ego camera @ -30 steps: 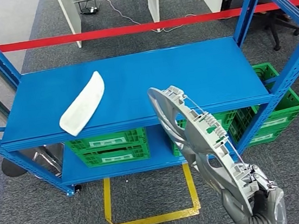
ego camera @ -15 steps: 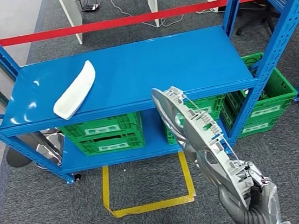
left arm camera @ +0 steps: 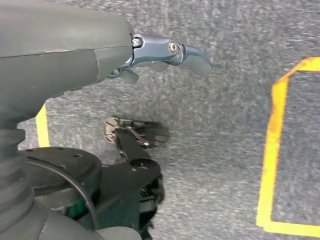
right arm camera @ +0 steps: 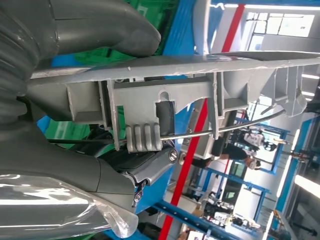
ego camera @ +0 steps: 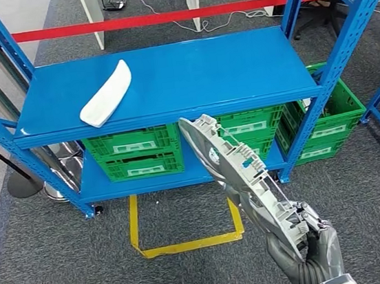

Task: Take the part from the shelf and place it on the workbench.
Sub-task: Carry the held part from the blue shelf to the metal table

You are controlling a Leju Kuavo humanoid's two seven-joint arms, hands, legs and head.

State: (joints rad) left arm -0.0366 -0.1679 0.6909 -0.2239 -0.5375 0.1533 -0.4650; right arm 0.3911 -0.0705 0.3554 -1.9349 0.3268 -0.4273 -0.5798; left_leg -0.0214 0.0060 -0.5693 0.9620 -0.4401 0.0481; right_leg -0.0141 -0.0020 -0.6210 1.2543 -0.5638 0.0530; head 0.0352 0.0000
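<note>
Blue shelf (ego camera: 211, 77) ahead, a white curved part (ego camera: 106, 94) lying on its top deck toward the left. Green crates (ego camera: 136, 162) sit on the lower deck.

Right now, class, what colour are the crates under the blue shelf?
Green crates, clearest in the head view.

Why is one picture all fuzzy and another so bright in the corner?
In the left wrist view the grey carpet and yellow tape look smeared by blur. In the right wrist view bright ceiling lights wash out that corner. The head view is sharp; the right hand holds the grey part.
</note>
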